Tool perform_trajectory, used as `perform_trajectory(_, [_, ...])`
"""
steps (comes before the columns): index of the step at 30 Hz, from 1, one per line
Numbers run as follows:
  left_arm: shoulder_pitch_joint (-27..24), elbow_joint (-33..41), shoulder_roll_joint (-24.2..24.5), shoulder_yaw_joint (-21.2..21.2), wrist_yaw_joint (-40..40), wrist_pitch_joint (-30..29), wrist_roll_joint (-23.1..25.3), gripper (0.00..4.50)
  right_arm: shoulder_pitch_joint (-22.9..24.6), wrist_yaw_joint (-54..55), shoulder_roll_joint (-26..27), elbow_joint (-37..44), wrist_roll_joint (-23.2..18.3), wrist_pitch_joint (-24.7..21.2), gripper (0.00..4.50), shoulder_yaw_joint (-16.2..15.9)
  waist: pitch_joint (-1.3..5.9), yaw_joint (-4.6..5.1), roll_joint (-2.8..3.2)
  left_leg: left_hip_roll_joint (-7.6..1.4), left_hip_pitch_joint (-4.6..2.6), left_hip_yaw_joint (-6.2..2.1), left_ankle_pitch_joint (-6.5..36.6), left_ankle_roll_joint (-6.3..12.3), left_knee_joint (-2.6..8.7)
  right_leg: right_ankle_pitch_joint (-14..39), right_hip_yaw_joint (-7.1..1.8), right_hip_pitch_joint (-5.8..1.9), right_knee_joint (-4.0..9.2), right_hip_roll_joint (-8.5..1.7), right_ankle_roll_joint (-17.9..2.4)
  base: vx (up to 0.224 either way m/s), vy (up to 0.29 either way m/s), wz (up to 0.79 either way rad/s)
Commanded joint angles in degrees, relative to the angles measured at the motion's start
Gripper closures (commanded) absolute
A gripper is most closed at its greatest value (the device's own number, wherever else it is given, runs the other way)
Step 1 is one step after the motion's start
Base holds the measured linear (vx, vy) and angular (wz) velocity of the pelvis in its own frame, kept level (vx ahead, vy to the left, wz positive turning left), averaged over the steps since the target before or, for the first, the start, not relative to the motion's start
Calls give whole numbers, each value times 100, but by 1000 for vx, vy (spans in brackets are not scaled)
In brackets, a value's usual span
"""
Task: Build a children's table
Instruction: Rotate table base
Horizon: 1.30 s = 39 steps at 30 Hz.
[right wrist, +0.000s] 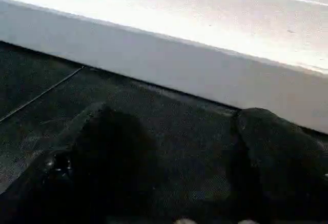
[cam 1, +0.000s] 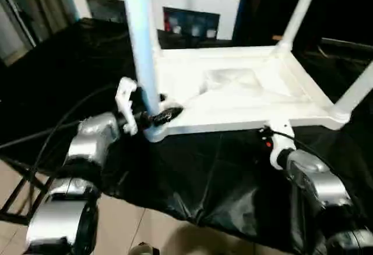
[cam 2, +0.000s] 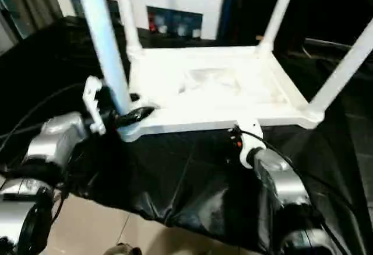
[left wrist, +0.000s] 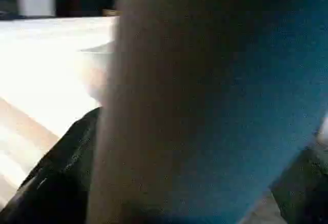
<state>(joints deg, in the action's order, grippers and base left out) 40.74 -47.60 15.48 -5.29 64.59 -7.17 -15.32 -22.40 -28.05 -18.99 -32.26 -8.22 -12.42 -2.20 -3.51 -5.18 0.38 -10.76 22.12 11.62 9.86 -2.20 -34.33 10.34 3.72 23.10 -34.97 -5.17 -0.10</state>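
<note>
The white tabletop (cam 1: pixel 233 88) lies upside down on the black-covered work table, its ribbed underside facing up. Legs stand in its corner sockets: the near-left leg (cam 1: pixel 143 39), a far-left leg (cam 2: pixel 125 10), a far-right leg (cam 1: pixel 300 13) and a near-right leg (cam 1: pixel 358 88). My left gripper (cam 1: pixel 160 115) is shut on the near-left leg just above its socket, and that leg (left wrist: pixel 205 101) looms close in the left wrist view. My right gripper (right wrist: pixel 189 167) is open, its two fingers (right wrist: pixel 113 152) spread on the black cover just short of the tabletop's near side wall (right wrist: pixel 169 65).
The black cover (cam 1: pixel 192 173) drapes over the work table's front edge, with tiled floor (cam 1: pixel 134 220) below. A white glass-door cabinet (cam 1: pixel 192 7) stands behind the table. Black cables (cam 1: pixel 58 126) run along my left arm.
</note>
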Motion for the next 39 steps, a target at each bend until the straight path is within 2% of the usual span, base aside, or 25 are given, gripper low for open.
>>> perform_trajectory(1, [30, 393, -97, 336, 600, -397, -165, 0, -81, -17, 49, -268, 114, 41, 14, -62, 409, -5, -10, -255, -149, -107, 1237, 58, 415, 1105, -242, -251, 401, -365, -1433, 0, 0, 0])
perform_trajectory(3, [-156, 923, -45, 681, 1169, -875, -290, 0, -182, -48, 96, -424, 122, 139, 14, -92, 402, -1, 15, -266, -157, -116, 1425, -17, 431, 1215, -241, -256, 400, -370, -1455, 0, 0, 0])
perform_trajectory(6, [-312, 1293, 39, 895, 1436, -1207, -384, 0, -221, -93, 118, -476, 139, 193, 14, -122, 394, 30, 0, -259, -147, -108, 1516, -32, 440, 1310, -240, -259, 414, -353, -1445, 0, 0, 0])
perform_trajectory(7, [-534, 1778, 170, 1141, 1672, -1626, -507, 0, -262, -138, 147, -520, 166, 246, 14, -158, 408, 33, 25, -280, -148, -126, 1540, -73, 445, 1283, -243, -279, 375, -376, -1474, 0, 0, 0])
perform_trajectory(8, [-534, 1778, 170, 1141, 1672, -1626, -507, 0, -262, -138, 147, -520, 166, 246, 14, -158, 394, 59, 17, -268, -109, -128, 1513, -57, 457, 1287, -239, -288, 384, -361, -1466, 0, 0, 0])
perform_trajectory(9, [-778, 2275, 298, 1349, 1798, -1984, -615, 0, -314, -186, 177, -606, 201, 324, 14, -172, 400, 78, 15, -262, -155, -110, 1560, -53, 436, 1365, -243, -261, 409, -356, -1446, 0, 0, 0])
perform_trajectory(10, [-950, 2627, 359, 1453, 1817, -2174, -698, 0, -341, -218, 193, -654, 214, 361, 14, -183, 400, 86, 20, -275, -135, -122, 1543, -66, 446, 1330, -242, -277, 389, -363, -1463, 0, 0, 0])
perform_trajectory(11, [-950, 2627, 359, 1453, 1817, -2174, -698, 0, -341, -218, 193, -654, 214, 361, 14, -183, 404, 99, 4, -279, -135, -120, 1532, -63, 451, 1294, -244, -276, 390, -360, -1472, 0, 0, 0])
perform_trajectory(12, [-1064, 2861, 395, 1518, 1824, -2299, -754, 0, -358, -239, 202, -686, 223, 385, 14, -192, 402, 136, 14, -268, -137, -113, 1510, -45, 446, 1256, -242, -268, 389, -343, -1487, 0, 0, 0])
perform_trajectory(13, [-1192, 3207, 400, 1577, 1817, -2546, -862, 0, -396, -261, 238, -750, 253, 428, 14, -225, 398, 155, -9, -260, -144, -103, 1486, -19, 438, 1259, -244, -260, 402, -328, -1494, 0, 0, 0])
perform_trajectory(14, [-1218, 3291, 397, 1594, 1818, -2603, -891, 0, -406, -265, 250, -765, 262, 439, 14, -235, 395, 168, -1, -261, -132, -114, 1465, -15, 445, 1250, -244, -271, 390, -330, -1505, 0, 0, 0])
perform_trajectory(15, [-1266, 3492, 370, 1625, 1792, -2751, -954, 0, -432, -276, 287, -800, 290, 470, 14, -266, 386, 199, 12, -258, -144, -114, 1524, -27, 449, 1344, -241, -257, 409, -319, -1496, 0, 0, 0])
perform_trajectory(16, [-1262, 3535, 341, 1648, 1782, -2788, -964, 0, -449, -292, 314, -811, 299, 475, 14, -287, 379, 207, -20, -252, -144, -110, 1555, -24, 452, 1415, -243, -251, 428, -315, -1476, 0, 0, 0])
perform_trajectory(18, [-1257, 3677, 252, 1721, 1670, -2864, -981, 0, -511, -341, 403, -880, 337, 513, 14, -329, 374, 229, -3, -251, -155, -117, 1650, -54, 453, 1601, -253, -247, 445, -324, -1418, 0, 0, 0])
perform_trajectory(20, [-1218, 3668, 119, 1745, 1515, -2783, -937, 0, -581, -338, 478, -978, 380, 565, 14, -357, 373, 245, -17, -243, -143, -121, 1644, -62, 453, 1637, -253, -248, 456, -325, -1397, 0, 0, 0])
perform_trajectory(23, [-1004, 3241, -291, 1686, 956, -2212, -618, 0, -760, -318, 625, -1211, 433, 694, 14, -382, 371, 275, -22, -231, -145, -124, 1692, -58, 440, 1688, -251, -250, 481, -321, -1347, 0, 0, 0])
perform_trajectory(27, [-704, 2900, -706, 1688, 472, -1933, -469, 0, -1010, -532, 853, -1456, 392, 845, 14, -438, 385, 321, -25, -224, -115, -141, 1689, -25, 441, 1767, -233, -280, 482, -326, -1280, 0, 0, 0])
perform_trajectory(29, [-670, 2936, -801, 1742, 480, -1961, -496, 0, -1006, -706, 889, -1429, 361, 871, 14, -479, 389, 310, -7, -231, -111, -149, 1645, -9, 438, 1681, -237, -288, 477, -335, -1299, 0, 0, 0])
perform_trajectory(30, [-651, 2957, -875, 1781, 450, -1966, -506, 0, -1012, -745, 912, -1437, 384, 881, 14, -498, 392, 320, -25, -231, -101, -139, 1605, 29, 434, 1571, -237, -293, 473, -327, -1335, 0, 0, 0])
perform_trajectory(33, [-578, 2788, -1157, 1872, 234, -1691, -377, 0, -1093, -585, 940, -1630, 525, 1009, 14, -474, 401, 323, -11, -227, -120, -122, 1522, 123, 412, 1327, -235, -284, 467, -315, -1469, 0, 0, 0])
perform_trajectory(35, [-563, 2729, -1213, 1885, 205, -1621, -356, 0, -1107, -595, 932, -1656, 505, 1026, 14, -434, 397, 324, -4, -225, -107, -128, 1526, 137, 416, 1339, -230, -295, 463, -317, -1480, 0, 0, 0])
perform_trajectory(36, [-543, 2643, -1303, 1884, 100, -1432, -295, 0, -1119, -622, 911, -1692, 500, 1084, 14, -400, 393, 332, 17, -231, -128, -128, 1651, 128, 418, 1416, -226, -277, 487, -308, -1475, 0, 0, 0])
perform_trajectory(37, [-534, 2609, -1332, 1866, 44, -1348, -270, 0, -1121, -598, 891, -1706, 514, 1128, 14, -387, 393, 336, 11, -230, -131, -124, 1691, 125, 417, 1443, -227, -278, 491, -307, -1475, 0, 0, 0])
perform_trajectory(39, [-514, 2537, -1356, 1819, -57, -1182, -219, 0, -1120, -569, 847, -1729, 531, 1212, 14, -342, 395, 335, 37, -232, -134, -132, 1759, 102, 422, 1479, -223, -277, 492, -307, -1468, 0, 0, 0])
